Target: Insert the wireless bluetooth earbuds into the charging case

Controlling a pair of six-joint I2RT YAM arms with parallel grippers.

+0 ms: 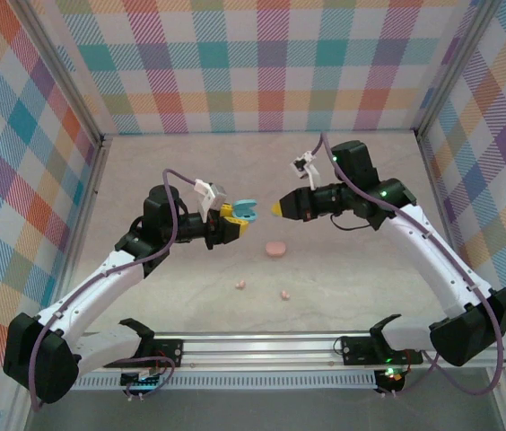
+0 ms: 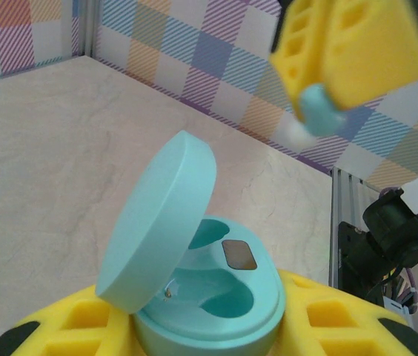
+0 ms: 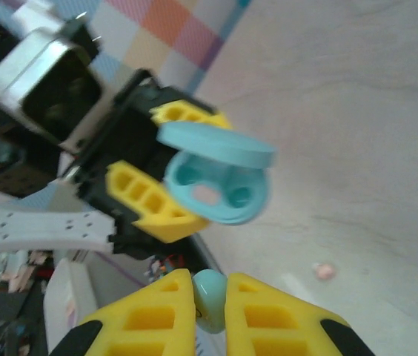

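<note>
The light blue charging case (image 2: 216, 297) is clamped between my left gripper's (image 2: 209, 330) yellow fingers, held above the table with its lid (image 2: 157, 222) swung up; both sockets look empty. From above, the case (image 1: 246, 211) sits at the tip of the left gripper (image 1: 233, 222). My right gripper (image 3: 210, 285) is shut on a light blue earbud (image 3: 210, 305) and faces the case (image 3: 220, 191) with a short gap between them. That gripper (image 1: 277, 207) hangs just right of the case. Two pale pink earbuds (image 1: 241, 285) (image 1: 283, 294) lie on the table.
A round pink case (image 1: 275, 248) rests on the table below the two grippers. Plaid walls (image 1: 262, 63) enclose the back and sides. The metal rail (image 1: 262, 346) with the arm bases runs along the near edge.
</note>
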